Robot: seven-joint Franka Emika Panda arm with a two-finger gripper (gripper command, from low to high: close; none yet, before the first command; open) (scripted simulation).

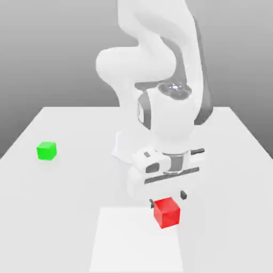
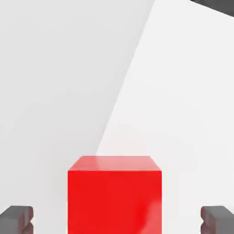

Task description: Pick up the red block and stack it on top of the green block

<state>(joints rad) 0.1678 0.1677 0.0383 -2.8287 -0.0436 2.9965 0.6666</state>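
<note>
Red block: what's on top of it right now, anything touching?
Nothing rests on the red block; its top face is bare. The open gripper hangs over it, fingertips apart from its sides. The table directly beneath it is covered.

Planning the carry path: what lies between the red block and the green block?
Nothing: the exterior view shows bare table between the red block and the green block.

You face a pale white table under soft, even light, a brighter white rectangle marked on its near part, a plain grey backdrop behind
</note>
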